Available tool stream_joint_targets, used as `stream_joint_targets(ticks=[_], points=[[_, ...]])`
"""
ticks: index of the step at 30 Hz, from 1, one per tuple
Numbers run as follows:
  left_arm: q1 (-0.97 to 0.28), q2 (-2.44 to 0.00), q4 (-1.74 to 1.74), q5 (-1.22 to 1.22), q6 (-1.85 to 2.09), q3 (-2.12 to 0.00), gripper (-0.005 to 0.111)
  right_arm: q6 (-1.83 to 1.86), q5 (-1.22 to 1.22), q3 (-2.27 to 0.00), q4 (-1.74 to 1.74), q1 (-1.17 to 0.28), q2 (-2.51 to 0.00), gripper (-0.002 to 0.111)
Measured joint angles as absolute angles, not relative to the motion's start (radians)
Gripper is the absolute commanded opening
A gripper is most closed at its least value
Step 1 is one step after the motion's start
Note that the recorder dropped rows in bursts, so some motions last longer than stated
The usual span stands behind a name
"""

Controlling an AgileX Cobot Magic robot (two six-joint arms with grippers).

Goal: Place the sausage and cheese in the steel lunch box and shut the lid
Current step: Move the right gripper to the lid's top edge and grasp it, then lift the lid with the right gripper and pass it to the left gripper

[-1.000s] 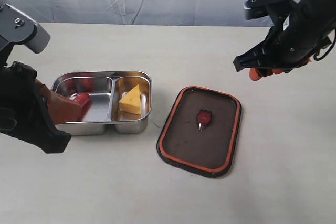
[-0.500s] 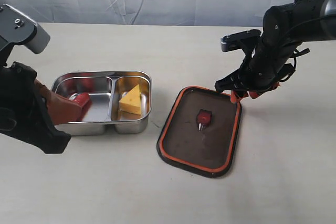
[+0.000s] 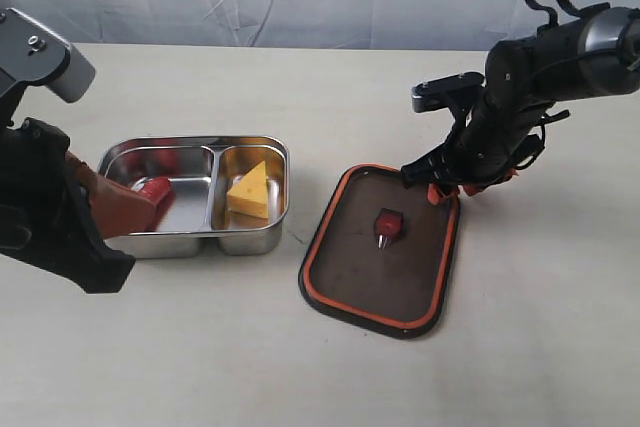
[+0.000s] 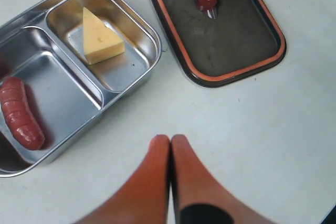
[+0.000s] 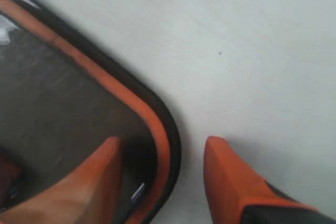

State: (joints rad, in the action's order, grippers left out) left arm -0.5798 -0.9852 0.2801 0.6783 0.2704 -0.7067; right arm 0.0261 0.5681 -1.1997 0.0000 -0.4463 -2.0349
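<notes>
plainly, my right pincer (image 3: 450,190) stood wide and gripped nothing. its fingertips (image 5: 107,153) straddled the orange rim of the lid (image 3: 370,282) at the lid's one o'clock corner, one tip over the dark inner face and the other over the bare counter (image 3: 200,347) outside. whether either tip touched, i could not tell. the lid lay flat on the counter at three o'clock of the steel lunch box (image 3: 247,241), near it but apart, with its centre valve (image 3: 387,222) showing. the cheese (image 3: 250,192) sat in the box's three o'clock compartment and the sausage (image 4: 21,114) in the larger nine o'clock one. my left pincer (image 4: 169,141) was closed tip to tip, holding nothing, at the box's nine o'clock side.
</notes>
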Motion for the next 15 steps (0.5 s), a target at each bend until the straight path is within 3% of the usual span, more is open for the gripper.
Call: stream_joint_targets(ticks=[2,9,15], points=[[-0.580,-0.985,0.280,0.678,0.270,-0.707,0.000,0.026,0.566,-1.205,0.000,-0.446,-2.044,0.042],[-0.580,-0.985,0.280,0.678,0.270,-0.707,0.000,0.028,0.590,-1.237,0.000,-0.445,-2.070,-0.001],[-0.580,-0.985,0.290,0.678,0.270,-0.707,0.000,0.028,0.612,-1.237,-0.030,-0.445,-2.070,-0.001]])
